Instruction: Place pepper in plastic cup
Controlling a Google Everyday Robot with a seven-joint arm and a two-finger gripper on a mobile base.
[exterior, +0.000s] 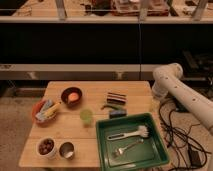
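Observation:
The pepper [111,106], slim, curved and dark green, lies on the wooden table [60,131] near its middle. The plastic cup [86,116], translucent yellow-green, stands upright a little left of the pepper and nearer to me. My white arm [182,95] comes in from the right and bends down at the table's right edge. My gripper [156,101] hangs at that edge, well right of the pepper and the cup, touching neither.
A dark blue-green block [117,113] and a striped box [115,97] flank the pepper. A green tray [152,150] holds a brush [131,133] and a fork [125,148]. A dark bowl [71,96], a red bowl [44,111], a white cup [46,146] and a metal cup [66,149] stand at the left.

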